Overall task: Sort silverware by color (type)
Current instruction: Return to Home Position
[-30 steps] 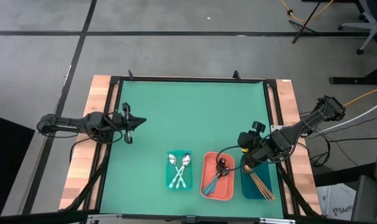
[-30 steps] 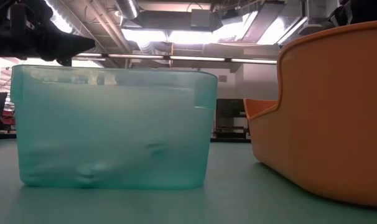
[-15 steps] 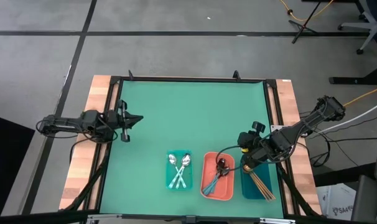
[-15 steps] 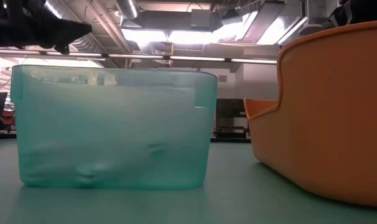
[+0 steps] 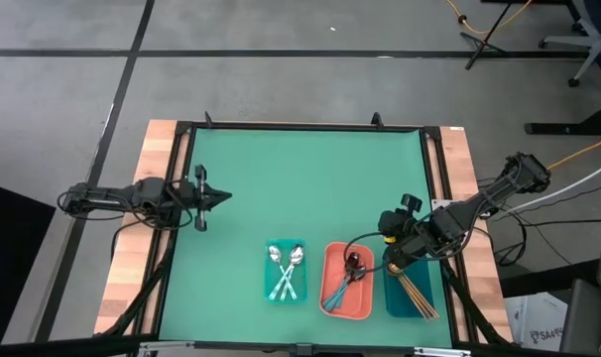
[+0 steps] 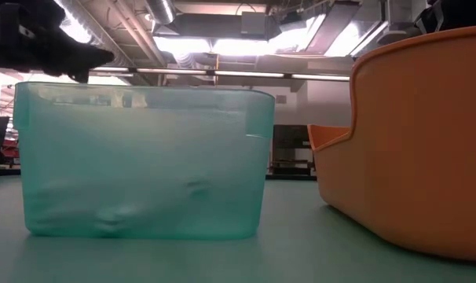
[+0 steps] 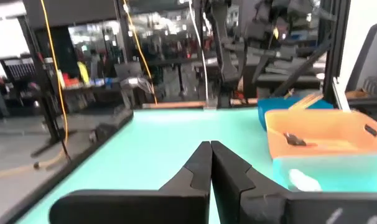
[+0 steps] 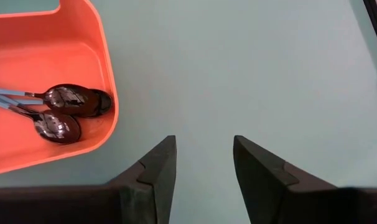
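The spoons lie sorted in three trays at the near edge. Silver spoons [image 5: 287,268] with light-teal handles are crossed in the teal tray [image 5: 272,288]. Dark spoons [image 8: 67,112] with bluish handles lie in the coral tray [image 5: 330,297]. Gold-copper spoons [image 5: 417,293] with brown handles lie in the dark blue tray [image 5: 392,297]. My left gripper [image 7: 210,149] is shut and hovers over the table's left part [image 5: 213,196], far from the trays. My right gripper [image 8: 204,155] is open above bare table, just beyond the coral tray's far right corner [image 5: 388,243], and holds nothing.
In the low view the teal tray [image 6: 144,157] and the coral tray [image 6: 411,141] stand close in front of the camera. A black frame [image 5: 300,127] borders the green table top. Cables run off the right edge [image 5: 578,183].
My left gripper rose a little and pulled slightly toward the table's left edge, then came back down to about where it was. The right arm and the spoons have kept still.
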